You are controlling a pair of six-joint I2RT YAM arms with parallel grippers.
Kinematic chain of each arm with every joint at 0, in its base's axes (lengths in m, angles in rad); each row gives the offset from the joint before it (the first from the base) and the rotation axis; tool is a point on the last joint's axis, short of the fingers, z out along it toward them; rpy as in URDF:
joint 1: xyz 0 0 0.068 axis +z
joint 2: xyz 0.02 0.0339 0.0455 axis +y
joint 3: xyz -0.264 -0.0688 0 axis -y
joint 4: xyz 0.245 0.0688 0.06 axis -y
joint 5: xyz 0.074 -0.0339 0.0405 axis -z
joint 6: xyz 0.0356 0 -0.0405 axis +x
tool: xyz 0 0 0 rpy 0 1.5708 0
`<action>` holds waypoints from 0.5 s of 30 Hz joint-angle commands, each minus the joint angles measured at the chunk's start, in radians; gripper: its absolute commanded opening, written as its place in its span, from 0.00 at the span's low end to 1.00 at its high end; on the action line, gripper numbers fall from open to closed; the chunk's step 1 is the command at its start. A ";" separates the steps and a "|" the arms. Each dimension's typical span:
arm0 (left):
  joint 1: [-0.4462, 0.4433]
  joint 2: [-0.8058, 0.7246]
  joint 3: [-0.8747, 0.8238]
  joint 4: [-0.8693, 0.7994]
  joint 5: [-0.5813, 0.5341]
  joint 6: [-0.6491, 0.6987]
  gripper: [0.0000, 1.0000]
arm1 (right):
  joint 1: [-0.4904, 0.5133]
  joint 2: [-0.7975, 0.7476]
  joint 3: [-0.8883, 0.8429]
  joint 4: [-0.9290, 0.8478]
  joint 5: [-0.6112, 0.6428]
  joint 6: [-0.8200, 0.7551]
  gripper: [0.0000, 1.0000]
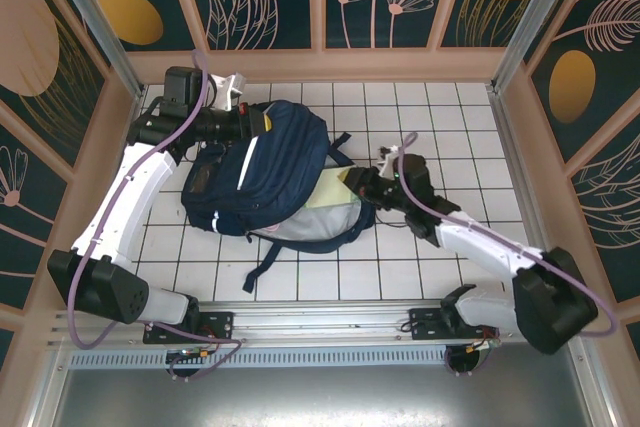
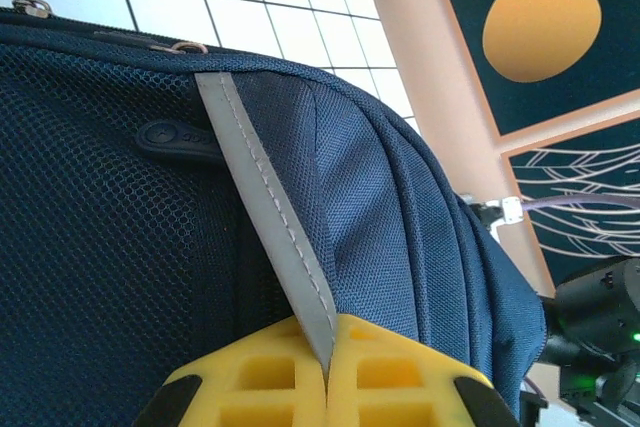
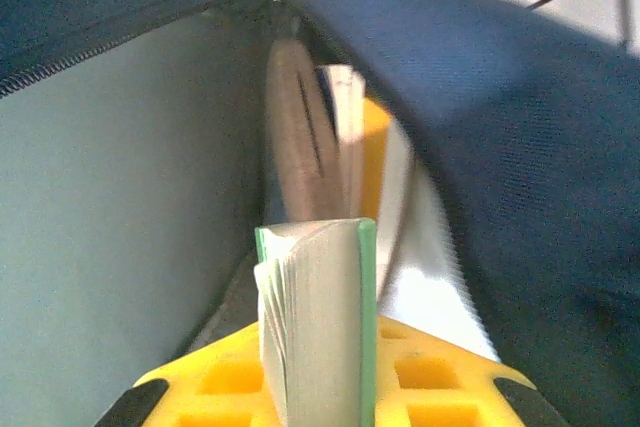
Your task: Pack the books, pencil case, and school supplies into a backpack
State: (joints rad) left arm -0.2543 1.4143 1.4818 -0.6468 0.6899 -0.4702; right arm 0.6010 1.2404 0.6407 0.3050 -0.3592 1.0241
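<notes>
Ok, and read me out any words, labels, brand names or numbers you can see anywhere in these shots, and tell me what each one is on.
No text can be read in any of these views.
dark rubber tab on the backpack: any embossing is too faint to read.
small pale patch on the backpack, top view: too small to read.
pale green pack: only its edge faces the camera, no print visible.

The navy backpack (image 1: pixel 265 162) is held up by the left gripper, unzipped, the pale green pack (image 3: pixel 318 317) upright at its mouth, tan piece (image 3: pixel 293 137) inside.
</notes>
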 commanded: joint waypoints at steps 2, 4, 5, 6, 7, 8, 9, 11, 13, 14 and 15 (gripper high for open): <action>0.003 -0.062 0.055 0.198 0.125 -0.042 0.00 | 0.077 0.125 0.149 0.128 0.107 0.056 0.00; 0.003 -0.065 0.046 0.208 0.129 -0.052 0.00 | 0.101 0.200 0.205 0.144 0.119 0.068 0.00; 0.004 -0.067 0.040 0.208 0.123 -0.054 0.00 | 0.114 0.242 0.239 0.152 0.120 0.076 0.00; 0.003 -0.069 0.036 0.207 0.112 -0.056 0.00 | 0.126 0.278 0.270 0.141 0.129 0.082 0.00; 0.003 -0.075 0.021 0.220 0.102 -0.065 0.00 | 0.143 0.313 0.308 0.119 0.154 0.091 0.00; 0.004 -0.085 -0.001 0.246 0.102 -0.084 0.00 | 0.159 0.350 0.333 0.104 0.183 0.104 0.00; 0.005 -0.089 -0.014 0.264 0.104 -0.095 0.00 | 0.175 0.378 0.352 0.105 0.208 0.115 0.00; 0.008 -0.095 -0.029 0.290 0.105 -0.118 0.00 | 0.213 0.436 0.392 0.110 0.280 0.139 0.00; 0.013 -0.099 -0.032 0.300 0.094 -0.128 0.00 | 0.247 0.486 0.424 0.126 0.344 0.153 0.00; 0.015 -0.102 -0.031 0.298 0.079 -0.130 0.00 | 0.258 0.515 0.440 0.140 0.358 0.164 0.00; 0.019 -0.104 -0.030 0.296 0.063 -0.131 0.00 | 0.266 0.537 0.450 0.160 0.363 0.174 0.00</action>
State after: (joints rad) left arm -0.2470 1.3933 1.4162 -0.5564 0.7006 -0.5697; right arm 0.8364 1.7325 1.0309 0.3729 -0.0956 1.1450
